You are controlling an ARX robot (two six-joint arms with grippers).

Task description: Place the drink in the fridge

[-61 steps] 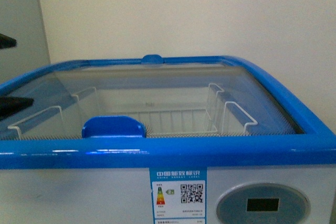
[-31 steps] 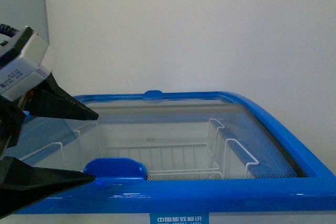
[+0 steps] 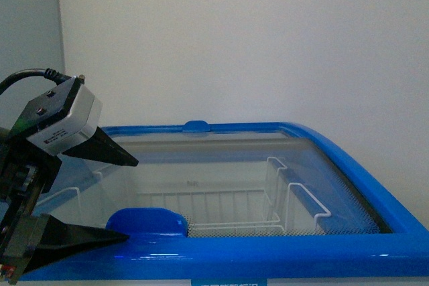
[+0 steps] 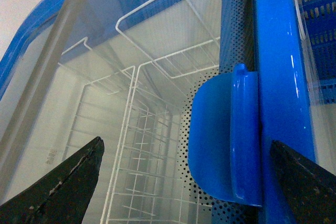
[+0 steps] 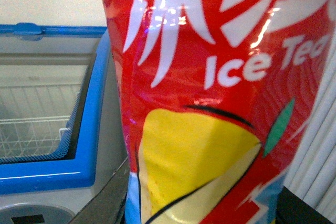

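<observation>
Since a moment ago the left gripper (image 3: 132,199) has reached further in over the fridge (image 3: 268,251), its black fingers (image 3: 107,153) spread wide. Its wrist camera shows the blue lid handle (image 4: 226,135) lying between both tips, touching neither. Only the right wrist view shows the drink (image 5: 210,103), a red Ice Tea bottle, close up beside the fridge's corner. Whether the right gripper pinches it, I cannot tell.

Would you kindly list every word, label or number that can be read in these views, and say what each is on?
"Ice Tea": white letters on the red label of the plastic drink bottle; the last letter is just inside the frame edge.
White sticker on the grey box above the left claw: too small to read.
Blue label strip on the blue-rimmed white chest freezer: cut off, unreadable.
</observation>
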